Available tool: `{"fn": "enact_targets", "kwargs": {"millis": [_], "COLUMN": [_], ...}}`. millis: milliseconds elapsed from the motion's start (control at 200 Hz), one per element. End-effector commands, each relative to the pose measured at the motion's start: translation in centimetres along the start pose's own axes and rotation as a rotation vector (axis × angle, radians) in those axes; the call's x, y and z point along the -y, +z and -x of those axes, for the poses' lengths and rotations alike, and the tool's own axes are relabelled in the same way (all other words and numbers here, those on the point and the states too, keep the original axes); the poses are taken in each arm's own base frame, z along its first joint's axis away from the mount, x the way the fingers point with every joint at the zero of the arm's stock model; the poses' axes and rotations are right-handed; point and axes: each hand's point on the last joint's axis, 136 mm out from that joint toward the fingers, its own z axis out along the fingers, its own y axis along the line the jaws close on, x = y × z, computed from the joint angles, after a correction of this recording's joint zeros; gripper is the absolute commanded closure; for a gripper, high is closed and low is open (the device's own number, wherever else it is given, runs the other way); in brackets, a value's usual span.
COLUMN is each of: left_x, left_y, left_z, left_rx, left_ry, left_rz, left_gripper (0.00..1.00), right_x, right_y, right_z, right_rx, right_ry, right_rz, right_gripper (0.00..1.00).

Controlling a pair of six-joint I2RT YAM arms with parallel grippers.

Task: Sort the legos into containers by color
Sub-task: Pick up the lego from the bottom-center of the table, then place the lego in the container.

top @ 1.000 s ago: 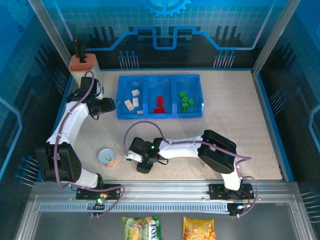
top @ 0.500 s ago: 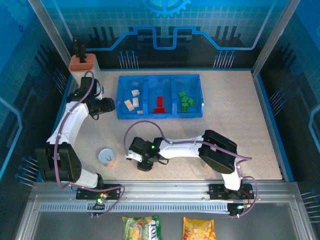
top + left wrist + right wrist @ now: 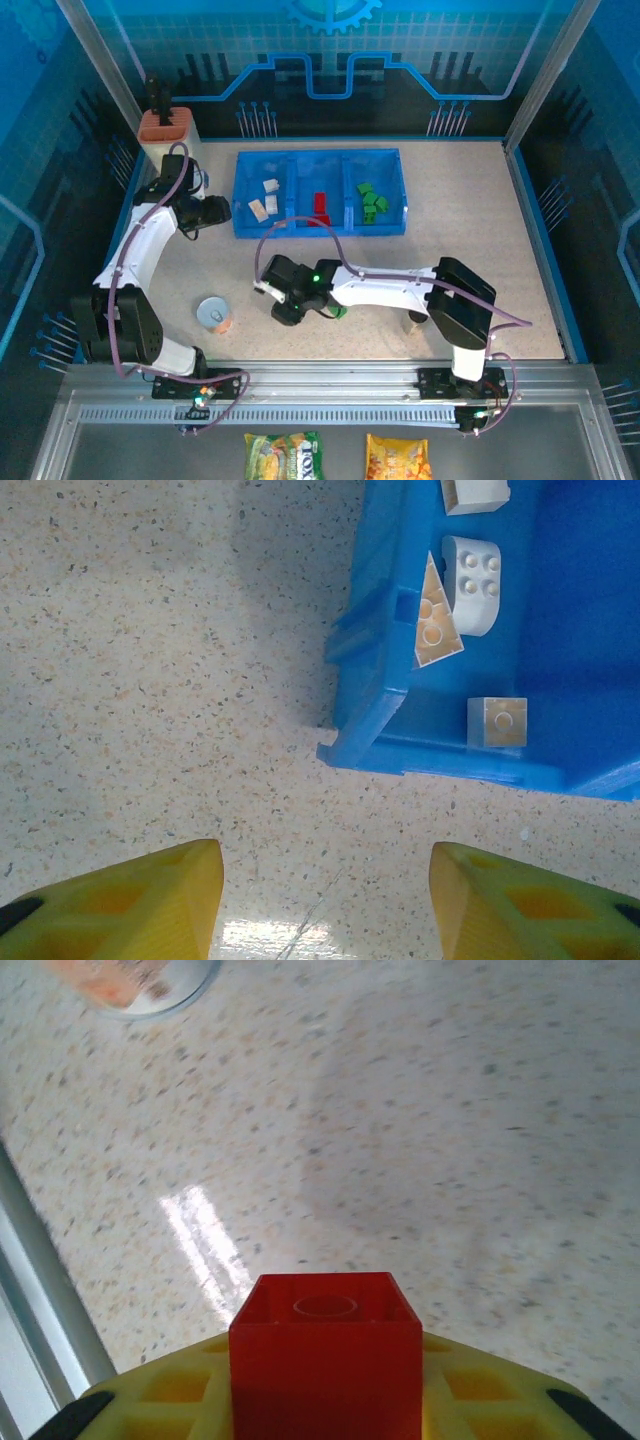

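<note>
Speckled bench (image 3: 480, 250), blue-walled cell (image 3: 420, 60), my right gripper (image 3: 325, 1390) clamped on red lego (image 3: 325, 1350), hollow underside facing outward, near-cubic, left gripper (image 3: 325, 885) apart by tray (image 3: 372, 680) corner

speckled table (image 3: 450, 1110) smooth, slight sheen w/ glare patches. blue tray (image 3: 370, 680) opaque plastic, smooth. red brick (image 3: 325, 1370) glossy plastic. white brick (image 3: 470, 585) smooth plastic.
</note>
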Motion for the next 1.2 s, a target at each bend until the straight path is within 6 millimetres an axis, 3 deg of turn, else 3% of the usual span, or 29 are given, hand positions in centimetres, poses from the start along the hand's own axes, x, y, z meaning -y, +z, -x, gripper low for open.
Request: {"fn": "enact_targets", "kwargs": {"millis": [0, 290, 540, 965, 1176, 1196], "left_x": [0.1, 0.2, 0.4, 0.5, 0.6, 0.7], "left_y": [-0.3, -0.2, -0.4, -0.5, -0.5, -0.5], "left_z": [-0.1, -0.2, -0.1, -0.2, -0.1, -0.1], "left_rx": [0.007, 0.005, 0.008, 0.009, 0.009, 0.009], "left_ry": [-0.001, 0.0, 0.0, -0.002, -0.005, -0.004], "left_rz": [-0.023, -0.028, -0.037, -0.047, -0.053, -0.054], "left_gripper": [0.43, 0.43, 0.43, 0.43, 0.43, 0.43], "right_x": [2.5, 9.6, 15.8, 24.9, 28.5, 28.8], "right_y": [-2.8, -5.4, -5.9, -2.9, -2.5, -1.4], "right_z": [1.8, 3.6, 5.1, 6.4, 6.8, 6.3], "right_rx": [0.032, 0.052, 0.086, 0.077, 0.075, 0.054], "right_ry": [0.162, 0.465, 0.665, 0.783, 0.799, 0.796], "right_rz": [-0.064, -0.242, -0.333, -0.53, -0.665, -0.676], "right_gripper": [0.81, 0.8, 0.81, 0.84, 0.83, 0.83]}}
